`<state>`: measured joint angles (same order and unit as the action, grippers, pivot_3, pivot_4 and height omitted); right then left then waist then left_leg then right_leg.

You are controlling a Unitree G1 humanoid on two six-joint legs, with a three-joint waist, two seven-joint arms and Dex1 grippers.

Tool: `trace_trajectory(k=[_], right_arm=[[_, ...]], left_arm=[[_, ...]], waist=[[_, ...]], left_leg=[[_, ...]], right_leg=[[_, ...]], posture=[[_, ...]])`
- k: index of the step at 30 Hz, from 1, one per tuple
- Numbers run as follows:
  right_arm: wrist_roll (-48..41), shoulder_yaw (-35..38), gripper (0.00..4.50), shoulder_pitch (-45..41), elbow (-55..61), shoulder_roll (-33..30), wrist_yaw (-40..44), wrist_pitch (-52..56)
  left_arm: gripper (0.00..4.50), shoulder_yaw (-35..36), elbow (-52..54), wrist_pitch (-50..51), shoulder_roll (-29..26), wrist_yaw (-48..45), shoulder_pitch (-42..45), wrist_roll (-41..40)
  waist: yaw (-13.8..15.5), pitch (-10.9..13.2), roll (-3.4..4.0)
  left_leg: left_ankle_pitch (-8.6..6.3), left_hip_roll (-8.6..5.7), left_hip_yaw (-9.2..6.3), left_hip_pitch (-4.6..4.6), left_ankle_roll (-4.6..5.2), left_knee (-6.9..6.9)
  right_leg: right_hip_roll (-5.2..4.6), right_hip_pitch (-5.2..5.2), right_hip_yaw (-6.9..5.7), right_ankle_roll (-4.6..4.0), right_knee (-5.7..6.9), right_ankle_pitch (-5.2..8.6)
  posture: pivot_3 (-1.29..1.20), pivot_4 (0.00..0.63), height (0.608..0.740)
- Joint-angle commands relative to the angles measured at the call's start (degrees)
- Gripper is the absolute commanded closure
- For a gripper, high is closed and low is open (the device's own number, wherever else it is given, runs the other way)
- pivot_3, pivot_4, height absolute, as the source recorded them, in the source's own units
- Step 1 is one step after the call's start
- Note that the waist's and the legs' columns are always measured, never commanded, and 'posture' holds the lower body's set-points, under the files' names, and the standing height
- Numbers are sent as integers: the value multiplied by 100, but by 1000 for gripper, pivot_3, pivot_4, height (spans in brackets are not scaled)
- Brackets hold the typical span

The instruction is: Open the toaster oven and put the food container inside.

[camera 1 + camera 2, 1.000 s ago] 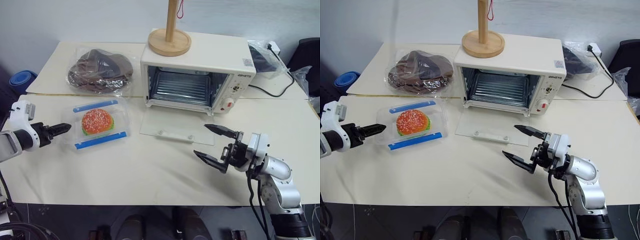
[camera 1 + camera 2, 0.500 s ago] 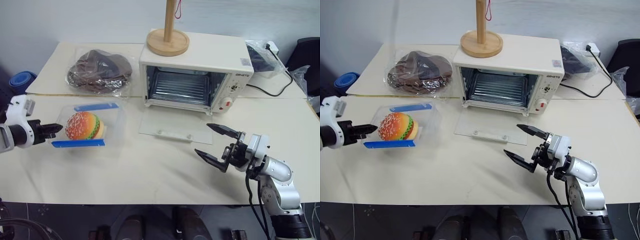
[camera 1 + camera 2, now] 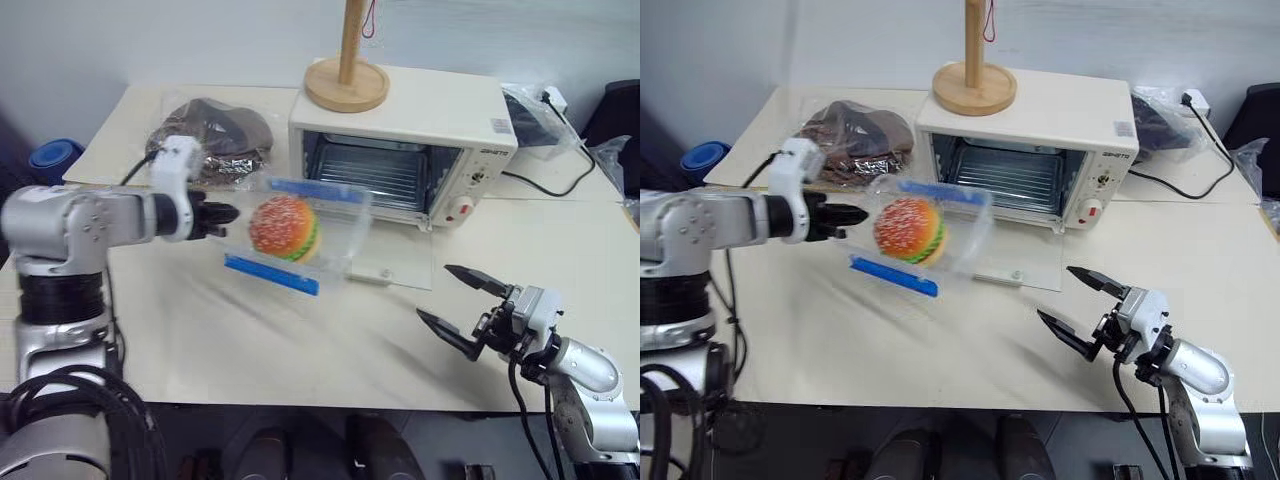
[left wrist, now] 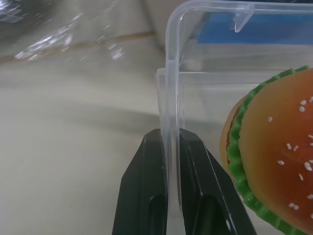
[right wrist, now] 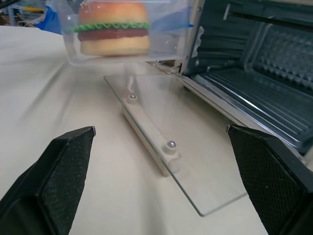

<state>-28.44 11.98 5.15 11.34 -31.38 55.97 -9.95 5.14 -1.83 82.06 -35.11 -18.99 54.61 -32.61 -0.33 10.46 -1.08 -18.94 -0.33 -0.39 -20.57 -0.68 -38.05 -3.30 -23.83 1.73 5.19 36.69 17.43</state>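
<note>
Your left gripper [image 3: 222,214] is pinched tight on the side wall of the food container [image 3: 295,235]. You hold the box up off the table [image 3: 200,330], about level, just in front of the toaster oven [image 3: 405,140]. The oven's glass door [image 3: 385,262] lies open and flat. Your right gripper [image 3: 460,303] waits wide open, holding nothing, near the door.
</note>
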Motion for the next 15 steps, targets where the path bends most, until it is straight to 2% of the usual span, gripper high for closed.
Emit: trace_trajectory(k=[1, 6, 8, 10, 11, 15], right_arm=[[-98, 169, 0, 73, 274, 1, -108, -49], [-116, 192, 0, 339, 277, 116, -133, -182], [-108, 206, 0, 487, 285, 182, -140, -268], [-82, 213, 0, 624, 291, 245, -155, -372], [-76, 212, 0, 653, 295, 259, -160, -397], [-103, 207, 0, 740, 313, 264, -140, -451]], left_arm=[[4455, -362, -311, -465, 426, 111, 397, 365], [4455, -640, -752, -786, 931, 154, 613, 701], [3740, -644, -905, -878, 1056, 232, 663, 847], [3304, -617, -952, -950, 1177, 266, 690, 925], [2934, -563, -962, -965, 1233, 281, 699, 938], [1669, -227, -769, -961, 1270, 78, 657, 742]], waist=[[3, 0, 0], [30, 0, 0], [32, 0, 0], [31, 0, 0], [32, 0, -1], [16, 1, -1]], left_leg=[[1, 0, 1, 1, -2, -1], [1, 0, 7, 3, -2, -1], [1, -2, 8, 4, -1, -3], [1, -2, 8, 6, -1, -3], [1, -2, 8, 6, -1, -3], [1, -1, 9, 6, -1, -3]], right_leg=[[1, 0, 0, 0, 0, 0], [1, 0, 7, 2, 2, 1], [-1, 1, 8, 2, -7, 1], [-1, 3, 9, 2, -15, 1], [-1, 2, 9, 3, -14, 1], [-1, 1, 11, 3, -13, 1]], posture=[[0, 150, 740], [0, 150, 740], [0, 150, 740], [0, 150, 740], [0, 150, 740], [0, 150, 740]])
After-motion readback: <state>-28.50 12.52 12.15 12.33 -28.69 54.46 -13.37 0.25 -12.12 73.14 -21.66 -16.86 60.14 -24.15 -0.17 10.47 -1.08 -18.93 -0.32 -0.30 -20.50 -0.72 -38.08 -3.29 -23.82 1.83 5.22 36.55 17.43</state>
